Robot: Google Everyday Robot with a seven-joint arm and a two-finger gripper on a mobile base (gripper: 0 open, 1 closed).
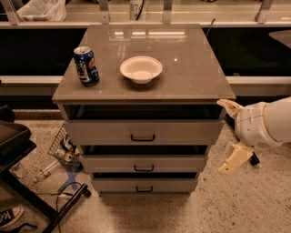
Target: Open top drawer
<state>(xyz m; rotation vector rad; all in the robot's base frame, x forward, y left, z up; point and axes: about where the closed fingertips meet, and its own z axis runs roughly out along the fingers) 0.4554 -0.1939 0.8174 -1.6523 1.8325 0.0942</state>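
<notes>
At the bottom of the frame, speckled floor (245, 205) runs beneath a grey cabinet, with a sneaker (9, 216) in the lower left corner and cables (68, 193) trailing past a black stand (32, 200).

At the right edge, the robot's white arm (268, 124) reaches in at drawer height. Its claw (222, 136) is spread wide and holds nothing: one cream finger points toward the table's front right corner, and the other angles down toward the floor. The claw sits just beside the right end of the top drawer (100, 132), well apart from the dark loop handle (142, 137).

At frame centre, the top drawer is the uppermost and largest of three. Its front stands a little forward, with a dark gap above it. Two shorter drawers, the middle drawer (109, 163) and the bottom drawer (113, 185), sit stacked below.

Higher in the frame, on the glossy table (191, 68), a blue drinks can (86, 66) stands upright to the left of a white bowl (141, 69), the two apart.

In the upper left corner, a crumpled plastic bag (41, 9) lies on a ledge behind.
</notes>
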